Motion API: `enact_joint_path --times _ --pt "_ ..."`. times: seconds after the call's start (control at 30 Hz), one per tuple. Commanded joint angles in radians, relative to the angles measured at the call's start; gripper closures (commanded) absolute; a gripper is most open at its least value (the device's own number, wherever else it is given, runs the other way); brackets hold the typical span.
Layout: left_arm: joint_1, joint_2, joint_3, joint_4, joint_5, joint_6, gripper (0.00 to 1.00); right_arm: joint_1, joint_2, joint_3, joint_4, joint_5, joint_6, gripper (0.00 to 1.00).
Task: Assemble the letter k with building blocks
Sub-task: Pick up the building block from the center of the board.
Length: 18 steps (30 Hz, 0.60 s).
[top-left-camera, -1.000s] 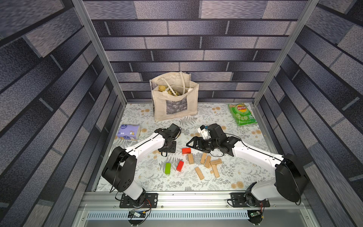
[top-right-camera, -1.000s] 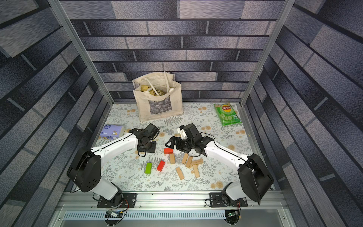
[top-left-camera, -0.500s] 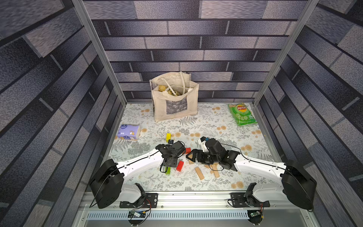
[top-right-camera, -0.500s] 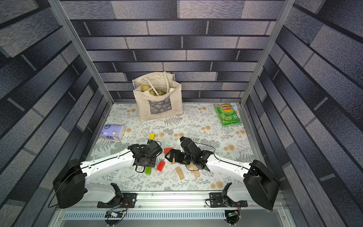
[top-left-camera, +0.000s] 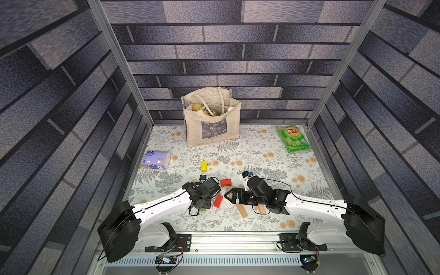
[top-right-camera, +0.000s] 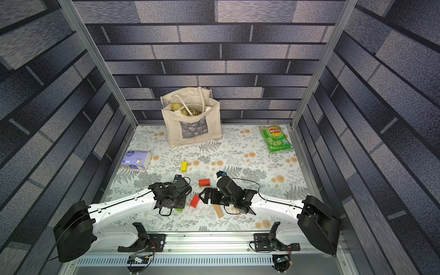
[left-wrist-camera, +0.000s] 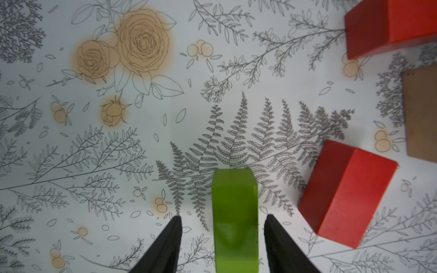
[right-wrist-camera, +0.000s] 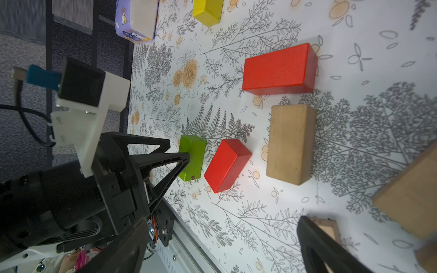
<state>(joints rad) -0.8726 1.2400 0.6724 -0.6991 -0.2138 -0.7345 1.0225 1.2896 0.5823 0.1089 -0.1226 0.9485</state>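
Left gripper (left-wrist-camera: 222, 217) and right gripper (right-wrist-camera: 222, 218) now lower, drawn toward front rail (top-left-camera: 238, 234). Left — jaws apart, straddling green block (left-wrist-camera: 234, 236), slight gaps either side; block flat on table (top-left-camera: 262, 147). Right — spread wide, empty, above tan blocks (right-wrist-camera: 290, 144). Red block (left-wrist-camera: 343, 196) just beside green block. Yellow block (top-left-camera: 204, 166) alone, farther back.

Grey brick-patterned walls (top-left-camera: 238, 57) enclose a worktop (top-left-camera: 262, 147) covered in a pale floral print, framed by aluminium posts (top-left-camera: 121, 64).
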Motion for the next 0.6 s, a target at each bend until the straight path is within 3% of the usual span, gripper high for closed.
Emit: enact_joint_path --times 0.0,0.57 --pt "-0.016 -0.027 -0.025 0.019 0.013 -0.009 0.41 0.016 -0.021 -0.024 0.031 0.031 0.005 0.0" --pt "-0.053 0.052 0.002 -0.01 -0.039 -0.037 0.45 0.019 -0.028 -0.034 0.052 0.052 -0.009 0.0"
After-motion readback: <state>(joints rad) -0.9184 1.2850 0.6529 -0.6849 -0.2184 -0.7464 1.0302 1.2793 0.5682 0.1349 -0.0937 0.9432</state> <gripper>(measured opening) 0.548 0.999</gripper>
